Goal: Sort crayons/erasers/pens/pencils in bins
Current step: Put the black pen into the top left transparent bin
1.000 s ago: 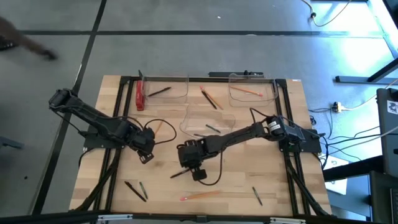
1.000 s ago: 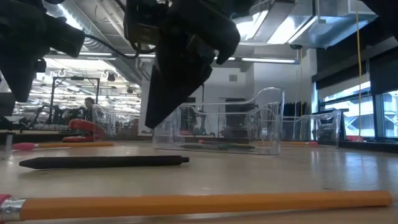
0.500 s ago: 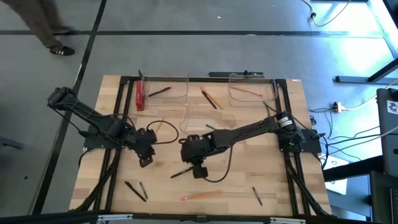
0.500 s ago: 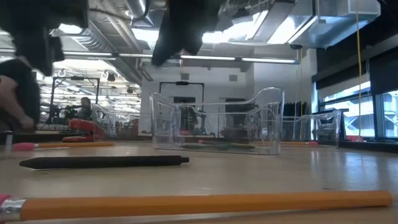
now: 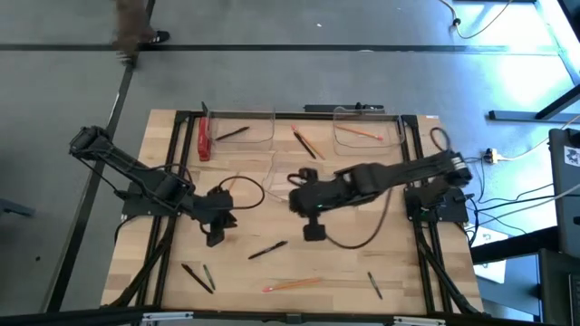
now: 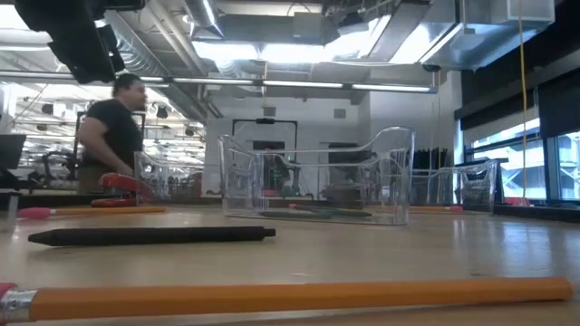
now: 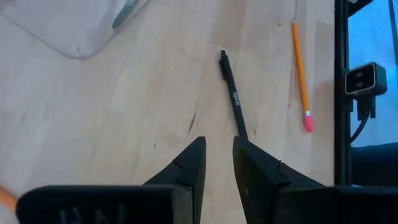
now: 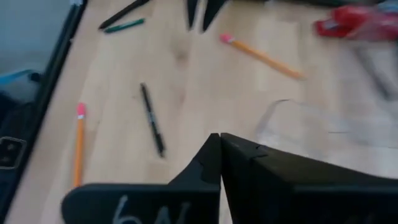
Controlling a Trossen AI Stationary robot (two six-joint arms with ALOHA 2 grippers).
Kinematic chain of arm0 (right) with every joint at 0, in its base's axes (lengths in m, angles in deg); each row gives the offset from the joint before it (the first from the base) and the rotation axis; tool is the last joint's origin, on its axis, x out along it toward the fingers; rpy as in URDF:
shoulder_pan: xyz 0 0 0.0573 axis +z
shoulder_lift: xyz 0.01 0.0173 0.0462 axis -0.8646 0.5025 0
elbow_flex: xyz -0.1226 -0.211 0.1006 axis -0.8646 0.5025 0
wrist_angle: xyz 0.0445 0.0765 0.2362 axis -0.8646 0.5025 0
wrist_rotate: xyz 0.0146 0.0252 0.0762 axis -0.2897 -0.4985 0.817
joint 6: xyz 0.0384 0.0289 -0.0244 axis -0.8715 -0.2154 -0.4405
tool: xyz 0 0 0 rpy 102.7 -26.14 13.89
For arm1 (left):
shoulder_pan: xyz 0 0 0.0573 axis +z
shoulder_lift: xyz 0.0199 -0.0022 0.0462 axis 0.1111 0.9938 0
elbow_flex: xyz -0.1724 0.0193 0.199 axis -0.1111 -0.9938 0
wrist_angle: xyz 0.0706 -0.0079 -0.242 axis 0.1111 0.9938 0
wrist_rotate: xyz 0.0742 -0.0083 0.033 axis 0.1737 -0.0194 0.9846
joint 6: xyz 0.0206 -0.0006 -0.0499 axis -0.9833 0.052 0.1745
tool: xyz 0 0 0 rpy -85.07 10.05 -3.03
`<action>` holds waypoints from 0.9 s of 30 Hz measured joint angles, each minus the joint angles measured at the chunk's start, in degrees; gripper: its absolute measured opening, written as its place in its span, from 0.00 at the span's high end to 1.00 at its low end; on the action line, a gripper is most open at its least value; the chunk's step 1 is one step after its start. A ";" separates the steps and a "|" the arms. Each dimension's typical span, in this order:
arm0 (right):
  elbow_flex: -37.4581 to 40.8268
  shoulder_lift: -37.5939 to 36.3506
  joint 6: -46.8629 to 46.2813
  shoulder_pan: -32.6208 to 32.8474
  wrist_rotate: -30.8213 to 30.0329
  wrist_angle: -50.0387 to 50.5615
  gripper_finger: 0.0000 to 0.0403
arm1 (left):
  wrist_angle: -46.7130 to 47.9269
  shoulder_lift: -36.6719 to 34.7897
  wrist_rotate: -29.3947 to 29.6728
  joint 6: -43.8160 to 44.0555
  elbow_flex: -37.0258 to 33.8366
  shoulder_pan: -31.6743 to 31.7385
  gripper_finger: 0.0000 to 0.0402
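Light wooden table (image 5: 412, 276) with three clear plastic shallow bins: far-left bin (image 5: 243, 127) holds a black pen, far-right bin (image 5: 368, 129) an orange pencil, middle bin (image 5: 281, 177) sits near centre. Left gripper (image 5: 216, 239) hovers left of centre, fingers (image 7: 189, 168) slightly parted, grasping nothing. Right gripper (image 5: 313, 231) high above the middle bin's front edge, clenched and empty. Slim black pen (image 5: 268, 249) lies loose between them. Long orange pencil (image 5: 292, 284) near the front edge. Short dark-green crayon (image 5: 374, 285) front right.
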 joint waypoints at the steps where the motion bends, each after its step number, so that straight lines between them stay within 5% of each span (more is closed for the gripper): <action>1: 0.00 -1.21 0.82 0.05 -1.21 0.69 1.00 | -0.04 0.00 0.04 0.04 0.02 0.00 0.82; 15: -0.02 -8.32 4.52 0.00 -7.97 11.38 0.99 | -0.23 0.39 -0.41 8.80 0.02 0.09 0.82; 27: 0.00 -8.32 5.92 -0.10 -7.76 13.13 0.99 | -11.52 0.90 -0.12 2.93 0.01 -0.21 0.93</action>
